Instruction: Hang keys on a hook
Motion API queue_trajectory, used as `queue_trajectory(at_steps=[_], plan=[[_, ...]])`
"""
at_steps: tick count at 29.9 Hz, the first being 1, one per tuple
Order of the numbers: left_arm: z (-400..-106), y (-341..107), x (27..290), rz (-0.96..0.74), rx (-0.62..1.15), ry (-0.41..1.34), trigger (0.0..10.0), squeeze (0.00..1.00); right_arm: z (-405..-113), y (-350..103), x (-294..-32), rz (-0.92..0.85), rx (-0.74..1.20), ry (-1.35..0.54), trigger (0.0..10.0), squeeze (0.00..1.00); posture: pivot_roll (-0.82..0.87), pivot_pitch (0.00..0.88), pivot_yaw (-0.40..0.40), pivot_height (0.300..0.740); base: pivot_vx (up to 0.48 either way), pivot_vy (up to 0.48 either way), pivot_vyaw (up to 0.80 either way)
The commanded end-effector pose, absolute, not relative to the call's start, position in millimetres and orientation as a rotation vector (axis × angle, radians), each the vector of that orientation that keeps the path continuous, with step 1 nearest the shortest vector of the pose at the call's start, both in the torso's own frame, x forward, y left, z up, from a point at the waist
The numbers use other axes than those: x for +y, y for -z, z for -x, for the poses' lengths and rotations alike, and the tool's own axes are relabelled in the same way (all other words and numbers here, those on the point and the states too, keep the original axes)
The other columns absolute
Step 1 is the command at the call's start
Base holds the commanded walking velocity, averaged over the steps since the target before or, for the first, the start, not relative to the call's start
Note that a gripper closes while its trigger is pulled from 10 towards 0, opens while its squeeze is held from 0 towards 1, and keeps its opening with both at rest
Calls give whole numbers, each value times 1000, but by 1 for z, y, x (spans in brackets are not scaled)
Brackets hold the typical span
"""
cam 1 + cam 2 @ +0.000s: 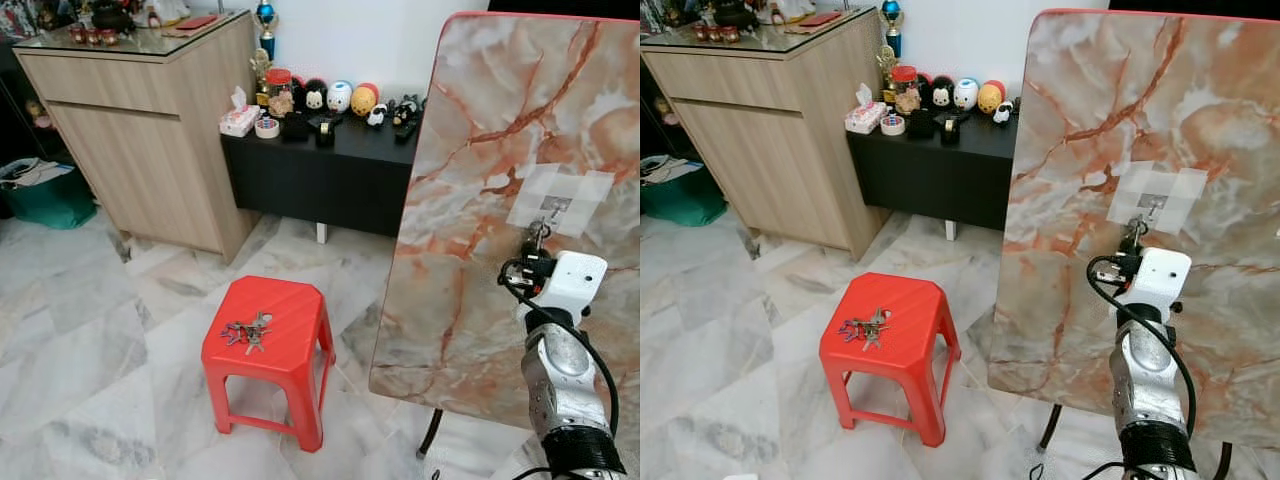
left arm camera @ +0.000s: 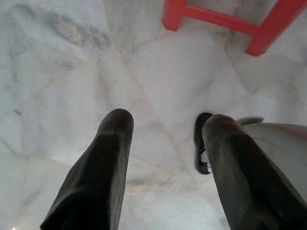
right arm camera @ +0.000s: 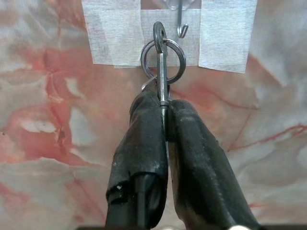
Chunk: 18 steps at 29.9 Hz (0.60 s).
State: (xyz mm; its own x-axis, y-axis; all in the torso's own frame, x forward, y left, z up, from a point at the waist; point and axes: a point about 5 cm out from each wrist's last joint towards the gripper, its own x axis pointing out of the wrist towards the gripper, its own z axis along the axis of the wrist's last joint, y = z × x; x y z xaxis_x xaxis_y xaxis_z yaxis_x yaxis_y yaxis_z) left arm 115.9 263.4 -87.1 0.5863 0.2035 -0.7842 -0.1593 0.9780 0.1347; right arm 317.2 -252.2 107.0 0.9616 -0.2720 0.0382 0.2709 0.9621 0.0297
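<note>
Right gripper (image 3: pixel 164 103) pinches a key ring's clip (image 3: pixel 161 62) just below the hook (image 3: pixel 181 19) taped to the upright marble panel (image 1: pixel 470 200). More keys (image 1: pixel 246 332) lie on the red stool (image 1: pixel 290 300). Left gripper (image 2: pixel 165 127), fingers apart, hangs over the floor (image 2: pixel 57 86).
</note>
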Motion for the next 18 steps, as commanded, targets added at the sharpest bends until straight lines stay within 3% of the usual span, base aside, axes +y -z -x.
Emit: queue_trajectory(at_steps=[1, 8, 18], plan=[[-109, 89, 265, -55, 950, -207, 10000, 0, -320, -113, -255, -26, -58, 283, 10000, 0, 44, 0, 1, 740, 0, 0, 0], [-111, 92, 254, -60, 952, -189, 10000, 0, -312, -109, -257, -32, -74, 304, 10000, 0, 43, 0, 3, 740, 0, 0, 0], [-114, 90, 258, -67, 949, -188, 10000, 0, -306, -111, -259, -38, -103, 322, 10000, 0, 40, 0, 5, 740, 0, 0, 0]])
